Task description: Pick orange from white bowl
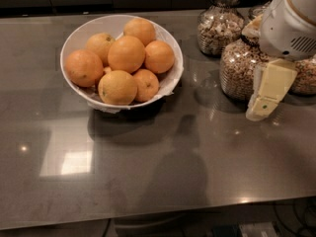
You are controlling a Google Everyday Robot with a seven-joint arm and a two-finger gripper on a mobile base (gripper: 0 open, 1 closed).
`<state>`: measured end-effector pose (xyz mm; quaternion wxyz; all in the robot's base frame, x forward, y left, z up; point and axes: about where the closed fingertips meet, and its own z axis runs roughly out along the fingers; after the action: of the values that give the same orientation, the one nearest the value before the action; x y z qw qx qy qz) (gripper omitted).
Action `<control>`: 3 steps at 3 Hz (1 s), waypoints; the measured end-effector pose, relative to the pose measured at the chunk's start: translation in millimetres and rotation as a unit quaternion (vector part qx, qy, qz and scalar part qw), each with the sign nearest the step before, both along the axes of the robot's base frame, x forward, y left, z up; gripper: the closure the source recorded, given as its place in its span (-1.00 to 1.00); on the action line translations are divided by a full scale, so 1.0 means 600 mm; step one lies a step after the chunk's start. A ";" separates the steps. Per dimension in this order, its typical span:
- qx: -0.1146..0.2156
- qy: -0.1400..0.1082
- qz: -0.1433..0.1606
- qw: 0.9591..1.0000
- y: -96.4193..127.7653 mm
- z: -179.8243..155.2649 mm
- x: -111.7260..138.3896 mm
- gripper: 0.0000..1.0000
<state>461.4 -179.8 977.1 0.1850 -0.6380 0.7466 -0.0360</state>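
Grey countertop (148, 181), white bowl (98, 19) heaped with oranges (126, 54), tool (262, 104) at right before jars (237, 75), arm cropped, grip open and empty

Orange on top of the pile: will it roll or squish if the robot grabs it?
The orange would probably roll: it is round and rests on other oranges in the bowl. Its smooth skin may slip. The gripper hangs at the picture's right edge, beside the jars.

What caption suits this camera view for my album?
Oranges heaped in a white bowl; the robot's tool hangs right, beside cereal jars.
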 end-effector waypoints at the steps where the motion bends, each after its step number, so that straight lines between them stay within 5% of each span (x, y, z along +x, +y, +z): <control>1: 0.014 -0.026 0.047 0.998 0.058 0.015 0.036 -1.00; 2: 0.035 -0.042 0.072 0.996 0.106 0.021 0.078 -1.00; 3: 0.035 -0.042 0.072 0.996 0.106 0.021 0.078 -1.00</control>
<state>508.4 -116.0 989.6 0.2403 -0.6815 0.6909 -0.0228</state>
